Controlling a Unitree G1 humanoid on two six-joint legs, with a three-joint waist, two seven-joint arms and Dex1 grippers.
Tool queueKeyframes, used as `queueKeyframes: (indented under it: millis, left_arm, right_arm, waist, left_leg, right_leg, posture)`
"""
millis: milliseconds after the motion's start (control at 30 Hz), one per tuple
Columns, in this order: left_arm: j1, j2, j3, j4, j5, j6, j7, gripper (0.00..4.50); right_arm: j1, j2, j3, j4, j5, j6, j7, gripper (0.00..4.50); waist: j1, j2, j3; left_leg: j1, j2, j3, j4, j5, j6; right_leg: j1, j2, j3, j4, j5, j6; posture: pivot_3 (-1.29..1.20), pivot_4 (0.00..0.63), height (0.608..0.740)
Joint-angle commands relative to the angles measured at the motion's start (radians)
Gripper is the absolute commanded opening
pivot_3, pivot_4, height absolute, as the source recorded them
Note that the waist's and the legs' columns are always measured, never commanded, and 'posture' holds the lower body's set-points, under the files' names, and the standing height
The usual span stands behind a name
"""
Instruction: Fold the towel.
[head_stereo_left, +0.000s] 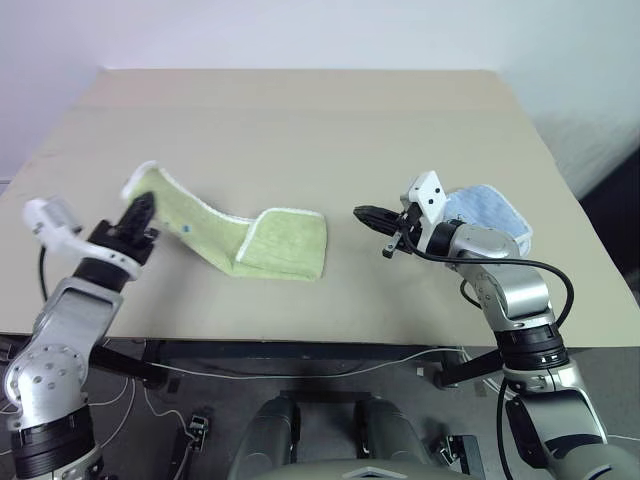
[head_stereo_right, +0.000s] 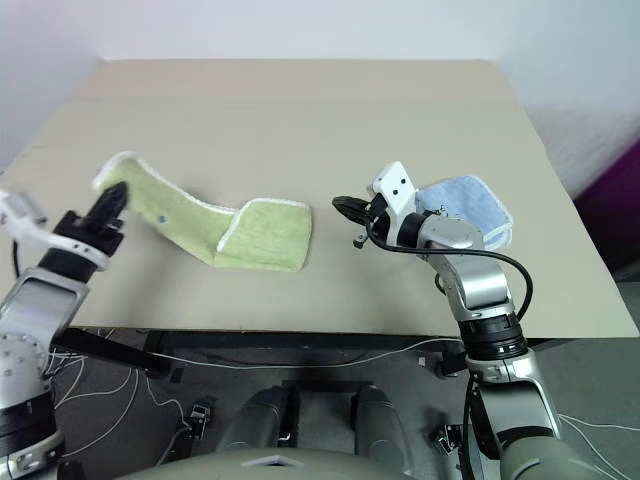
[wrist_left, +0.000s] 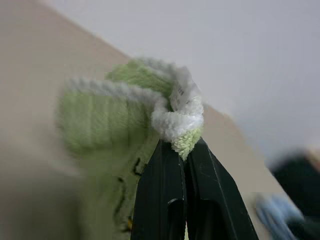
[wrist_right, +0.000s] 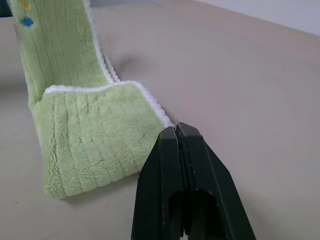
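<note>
The towel (head_stereo_left: 275, 243) is light yellow-green terry with white edging. Its right part lies folded on the tan table (head_stereo_left: 300, 130), and its left end is lifted off the surface. My left gripper (head_stereo_left: 138, 213) is shut on that raised corner, and the pinched white edging (wrist_left: 177, 120) sticks out above the closed fingers (wrist_left: 165, 190). To the right of the towel, my right gripper (head_stereo_left: 368, 215) hovers shut and empty, apart from the cloth. From the right wrist, the closed fingers (wrist_right: 182, 175) point toward the towel's folded end (wrist_right: 90, 145).
A smaller light blue cloth (head_stereo_left: 490, 212) lies on the table behind my right wrist. The table's front edge (head_stereo_left: 300, 340) runs just below the towel, with cables on the floor beneath. Bare tabletop stretches toward the far wall.
</note>
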Motion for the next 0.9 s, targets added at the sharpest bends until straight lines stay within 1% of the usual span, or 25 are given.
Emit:
queueKeyframes:
  millis: [33,167,300,500,667,700,733,767,900]
  left_arm:
    - [-0.046,0.054,-0.178,-0.083,0.151,0.032,-0.144,0.02]
    - [-0.108,0.085,-0.371,-0.084,0.337,0.025,-0.275,0.02]
    - [-0.134,0.116,-0.499,-0.053,0.524,-0.004,-0.363,0.02]
    - [-0.134,0.11,-0.534,-0.019,0.652,-0.006,-0.418,0.02]
    - [-0.119,0.078,-0.513,-0.032,0.657,0.01,-0.448,0.02]
    - [-0.114,0.077,-0.505,-0.035,0.655,0.021,-0.449,0.44]
    - [-0.104,0.079,-0.496,-0.043,0.649,0.026,-0.458,0.63]
    - [-0.097,0.08,-0.488,-0.05,0.646,0.029,-0.464,0.92]
    - [-0.058,0.061,-0.399,-0.078,0.59,0.047,-0.458,2.32]
  right_arm:
    - [0.005,-0.004,-0.03,-0.036,0.012,-0.008,-0.015,0.0]
    - [0.016,-0.006,-0.038,-0.044,0.01,-0.01,-0.033,0.0]
    - [0.032,-0.012,-0.051,-0.063,0.013,-0.005,-0.048,0.0]
    - [0.054,-0.015,-0.058,-0.089,0.017,0.002,-0.062,0.0]
    - [0.055,-0.016,-0.057,-0.094,0.018,0.005,-0.064,0.0]
    - [0.053,-0.016,-0.056,-0.093,0.017,0.006,-0.063,0.0]
    - [0.05,-0.016,-0.055,-0.091,0.017,0.006,-0.061,0.0]
    - [0.047,-0.016,-0.053,-0.089,0.017,0.006,-0.059,0.0]
    - [0.038,-0.013,-0.043,-0.084,0.016,0.005,-0.052,0.0]
  waist:
    - [0.0,0.001,0.0]
    - [-0.002,0.001,0.001]
    - [-0.002,0.002,0.001]
    - [-0.001,0.003,0.002]
    - [-0.001,0.003,0.002]
    - [-0.001,0.003,0.002]
    - [-0.001,0.003,0.002]
    - [-0.002,0.003,0.002]
    - [-0.001,0.003,0.002]
  left_leg:
    - [0.0,0.0,0.0,0.0,0.0,0.0]
    - [0.0,0.0,0.001,-0.001,0.0,0.0]
    - [0.0,0.0,0.001,-0.001,0.0,0.0]
    - [0.0,0.0,0.001,-0.001,0.0,0.0]
    - [0.0,0.0,0.001,-0.001,0.0,0.0]
    - [0.0,0.0,0.001,-0.001,0.0,0.0]
    - [0.0,0.0,0.001,-0.001,0.0,0.0]
    - [0.0,0.001,0.001,-0.001,0.0,0.0]
    - [0.0,0.001,0.0,-0.001,0.0,0.0]
  right_leg:
    - [0.0,0.0,0.0,0.0,0.0,0.0]
    - [-0.001,0.001,0.001,0.0,0.0,0.0]
    - [-0.001,0.001,0.001,0.0,0.0,0.0]
    - [-0.001,0.0,0.001,0.0,0.0,0.0]
    - [-0.001,0.0,0.001,0.0,0.0,0.0]
    - [-0.001,0.0,0.001,0.0,0.0,0.0]
    - [-0.001,0.0,0.001,0.0,0.0,0.0]
    - [-0.001,0.0,0.001,0.0,0.0,0.0]
    - [-0.001,0.0,0.001,0.0,0.0,0.0]
  posture:
    - [0.0,0.15,0.74]
    - [0.0,0.15,0.74]
    - [0.0,0.15,0.74]
    - [0.0,0.15,0.74]
    - [0.0,0.15,0.74]
    - [0.0,0.15,0.74]
    - [0.0,0.15,0.74]
    - [0.0,0.15,0.74]
    - [0.0,0.15,0.74]
